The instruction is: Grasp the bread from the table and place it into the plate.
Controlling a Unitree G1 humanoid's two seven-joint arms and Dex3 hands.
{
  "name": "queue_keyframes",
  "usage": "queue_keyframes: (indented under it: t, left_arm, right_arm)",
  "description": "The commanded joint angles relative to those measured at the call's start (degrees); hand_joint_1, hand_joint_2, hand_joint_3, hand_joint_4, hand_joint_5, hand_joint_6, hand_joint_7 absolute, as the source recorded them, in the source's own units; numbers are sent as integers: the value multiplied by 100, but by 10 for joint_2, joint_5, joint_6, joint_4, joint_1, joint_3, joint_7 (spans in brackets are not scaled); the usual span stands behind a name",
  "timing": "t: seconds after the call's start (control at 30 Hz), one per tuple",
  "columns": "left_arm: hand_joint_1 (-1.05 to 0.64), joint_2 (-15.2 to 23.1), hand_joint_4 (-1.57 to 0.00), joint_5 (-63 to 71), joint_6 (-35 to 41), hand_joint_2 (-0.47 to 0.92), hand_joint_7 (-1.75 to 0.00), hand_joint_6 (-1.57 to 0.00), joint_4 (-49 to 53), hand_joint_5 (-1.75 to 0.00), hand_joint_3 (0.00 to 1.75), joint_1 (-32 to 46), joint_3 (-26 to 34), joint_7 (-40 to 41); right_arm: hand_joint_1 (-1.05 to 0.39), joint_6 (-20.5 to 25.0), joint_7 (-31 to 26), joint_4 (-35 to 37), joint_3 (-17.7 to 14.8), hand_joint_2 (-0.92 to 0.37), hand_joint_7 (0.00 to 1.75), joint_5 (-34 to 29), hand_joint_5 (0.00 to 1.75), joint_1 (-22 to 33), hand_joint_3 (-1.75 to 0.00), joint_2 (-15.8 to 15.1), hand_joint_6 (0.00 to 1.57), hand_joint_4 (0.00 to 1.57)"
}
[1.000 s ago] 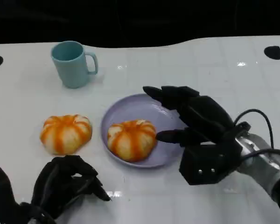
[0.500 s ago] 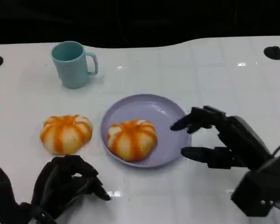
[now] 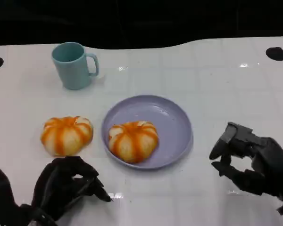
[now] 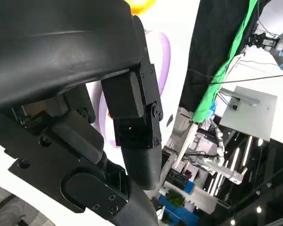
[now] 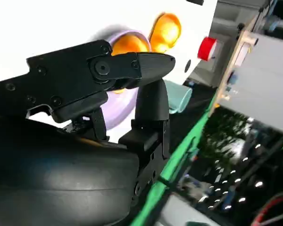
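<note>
An orange-striped bread (image 3: 133, 140) lies in the lavender plate (image 3: 174, 126), on its left half. A second, matching bread (image 3: 66, 134) sits on the table left of the plate. My right hand (image 3: 257, 162) hangs low at the right, clear of the plate, its fingers nearly closed and holding nothing. My left hand (image 3: 56, 190) rests near the front edge below the second bread, its fingers curled in with nothing in them. In the right wrist view both breads (image 5: 165, 30) and the plate (image 5: 117, 110) show beyond the fingers (image 5: 148, 101).
A teal mug (image 3: 73, 64) stands at the back left of the white table (image 3: 217, 84). Dark round holes (image 3: 277, 52) mark the table's far corners. Open tabletop lies between the plate and my right hand.
My right hand has pulled back from over the plate toward the lower right, leaving the bread lying in the plate. The left hand has stayed still.
</note>
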Motion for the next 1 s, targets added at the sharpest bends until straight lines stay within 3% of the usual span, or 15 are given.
queue_keyframes:
  t: [0.03,0.4,1.0]
  left_arm:
    - [-105,6,-157,-2,3,61,-37,-157,-2,-60,0,-1,2,4]
    - [-105,7,-157,0,3,61,-37,-157,-5,-60,1,1,1,2]
    - [-105,10,-157,2,-4,62,-36,-157,6,-60,0,-6,1,2]
  right_arm:
    - [-48,53,17,-38,-15,-92,172,31,175,40,-30,11,51,70]
    - [-51,63,28,-31,-28,-92,175,17,175,76,-32,39,55,71]
    - [-53,-30,56,84,-59,-92,175,20,175,29,-30,65,59,74]
